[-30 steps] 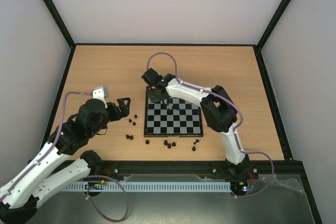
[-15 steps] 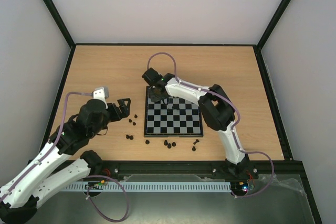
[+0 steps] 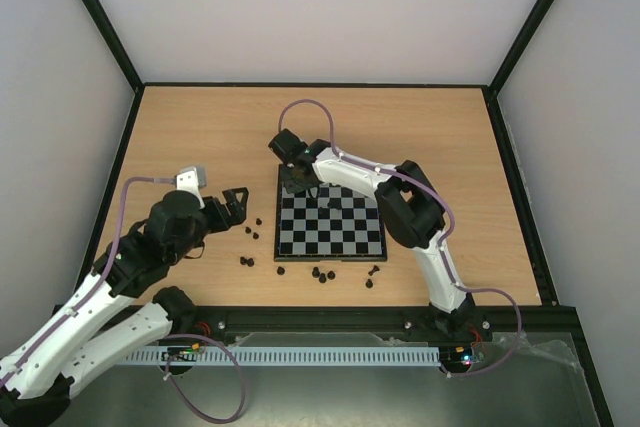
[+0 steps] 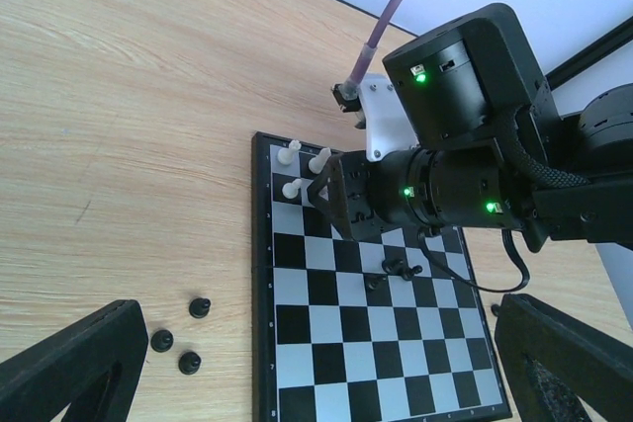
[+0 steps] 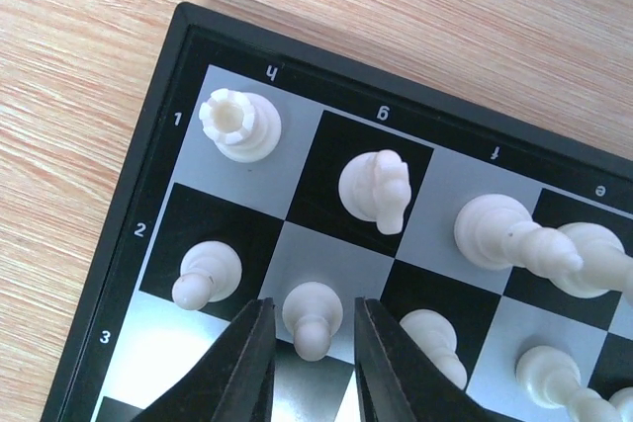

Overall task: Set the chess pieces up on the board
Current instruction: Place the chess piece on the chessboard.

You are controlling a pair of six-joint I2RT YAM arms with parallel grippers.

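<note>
Hovering over the far left corner of the board (image 3: 330, 227), the right pincer (image 5: 312, 305) is straddling a white pawn (image 5: 312, 321) on the second rank, g file. Jaws are standing slightly parted: a sliver of board is showing on each side of the pawn, so the pincer is looking released, not grasping. Pawn is standing upright on its square, long axis vertical, dead centre between the fingers (image 5: 247, 363). Neighbours are crowding in: another pawn (image 5: 206, 276) one square nearer the board's edge, knight (image 5: 376, 188) and rook (image 5: 239, 126) on the back rank beyond the fingertips.

Judging: the pincer is needing to go straight up, along the pawn's axis; any sideways drift is risking a knock.

Left pincer (image 3: 235, 202) is hanging wide open, empty, above the tabletop (image 3: 200, 137) off the board's left edge. Black pieces (image 3: 320, 274) are lying loose along the board's near and left edges; those by the left edge are closest to the left pincer, so that arm is looking better placed for them.
</note>
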